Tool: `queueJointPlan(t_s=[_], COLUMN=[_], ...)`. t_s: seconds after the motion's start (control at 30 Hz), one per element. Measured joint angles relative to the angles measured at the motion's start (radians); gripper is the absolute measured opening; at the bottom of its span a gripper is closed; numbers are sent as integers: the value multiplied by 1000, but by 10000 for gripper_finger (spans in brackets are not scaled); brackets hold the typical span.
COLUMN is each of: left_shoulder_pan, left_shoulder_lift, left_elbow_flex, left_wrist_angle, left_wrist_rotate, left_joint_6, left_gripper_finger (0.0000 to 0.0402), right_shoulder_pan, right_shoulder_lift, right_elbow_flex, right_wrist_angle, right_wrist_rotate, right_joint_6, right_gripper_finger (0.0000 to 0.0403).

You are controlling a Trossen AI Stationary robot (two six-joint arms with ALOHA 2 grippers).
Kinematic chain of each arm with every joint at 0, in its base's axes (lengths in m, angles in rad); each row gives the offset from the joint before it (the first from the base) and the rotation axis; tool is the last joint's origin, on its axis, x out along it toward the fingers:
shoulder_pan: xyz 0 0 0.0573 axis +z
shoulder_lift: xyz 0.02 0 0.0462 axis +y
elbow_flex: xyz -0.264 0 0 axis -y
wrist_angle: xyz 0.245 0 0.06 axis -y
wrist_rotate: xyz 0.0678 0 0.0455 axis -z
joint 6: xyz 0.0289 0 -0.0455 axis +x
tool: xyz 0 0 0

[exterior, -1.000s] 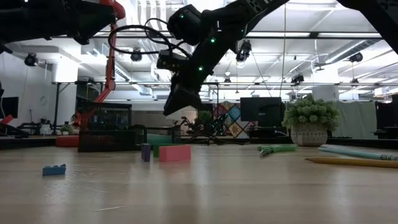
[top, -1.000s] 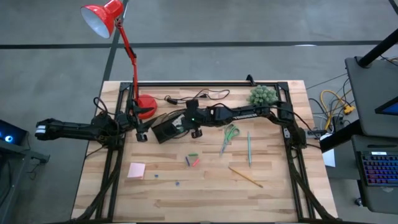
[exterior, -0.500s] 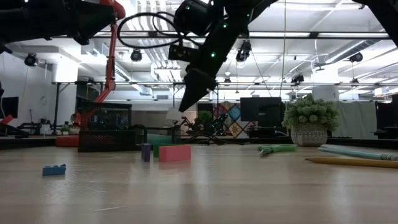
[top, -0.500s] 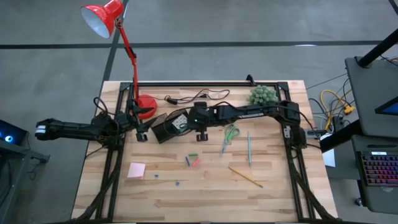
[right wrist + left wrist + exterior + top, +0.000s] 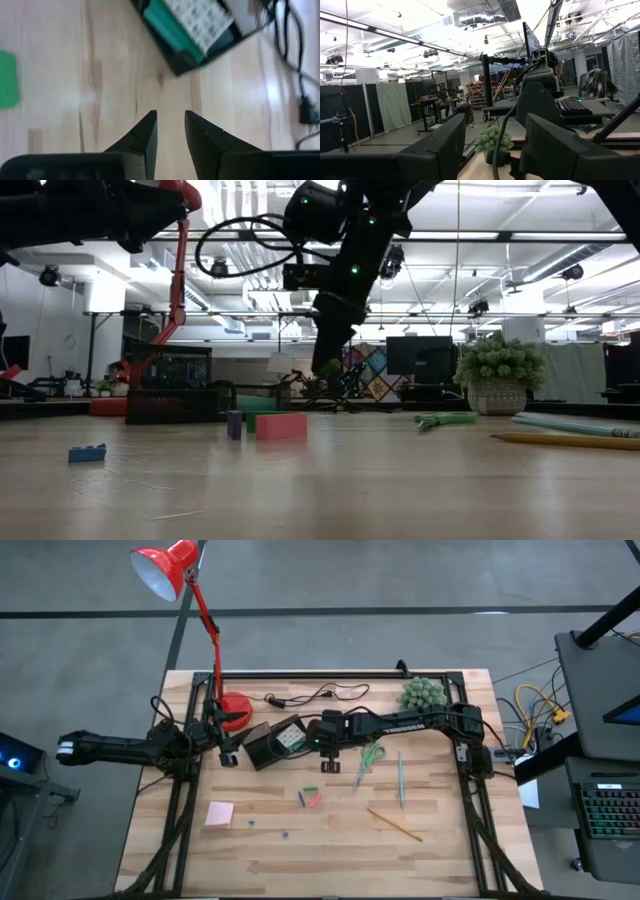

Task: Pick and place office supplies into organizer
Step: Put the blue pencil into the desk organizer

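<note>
Right gripper (image 5: pixel 331 764) has swung away from the organizer (image 5: pixel 272 743) over the last second and now points down at bare wood between the organizer and the green-handled scissors (image 5: pixel 371 756); its fingers (image 5: pixel 142 135) have narrowed to a small gap with nothing between them, so it's empty-handed. My read: it's just dropped something off, since the white green-dotted block (image 5: pixel 199 20) is lying inside the organizer next to a teal piece, and now it's heading out for the next item. Plenty left on the table (image 5: pixel 330 860): the pink sticky-note pad (image 5: pixel 220 813) near the front left, the small red and green pieces (image 5: pixel 310 796) in the middle, two tiny bits beside the pad, the thin green pen (image 5: pixel 401 778) and the wooden pencil (image 5: pixel 394 823) off to the right. Left gripper (image 5: pixel 226 754) just waits at the left edge by the red lamp base (image 5: pixel 235 710), fingers about half open, holding nothing. Table's a light butcher-block top with a black frame, a black cable (image 5: pixel 310 695) and a fuzzy green plant ball (image 5: pixel 422 693) along the back. Beyond it the low view shows a big workshop with ceiling lights, monitors and benches.
</note>
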Motion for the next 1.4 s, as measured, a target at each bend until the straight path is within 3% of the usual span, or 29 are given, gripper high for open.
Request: queueJointPlan(t_s=[0.6, 0.97, 1.4], left_shoulder_pan=[0, 0, 0], left_shoulder_lift=[0, -2, -2], left_elbow_flex=[0, 0, 0], left_wrist_angle=[0, 0, 0], left_wrist_rotate=[1, 1, 1], left_joint_6=[0, 0, 0], left_gripper_finger=[196, 196, 196], right_shoulder_pan=[49, 53, 59], right_shoulder_lift=[-39, -213, -409], right_elbow_flex=[-67, -287, -506], right_wrist_angle=[-207, -134, -116], right_wrist_rotate=[8, 11, 10], right_joint_6=[172, 384, 738], right_gripper_finger=[76, 89, 77])
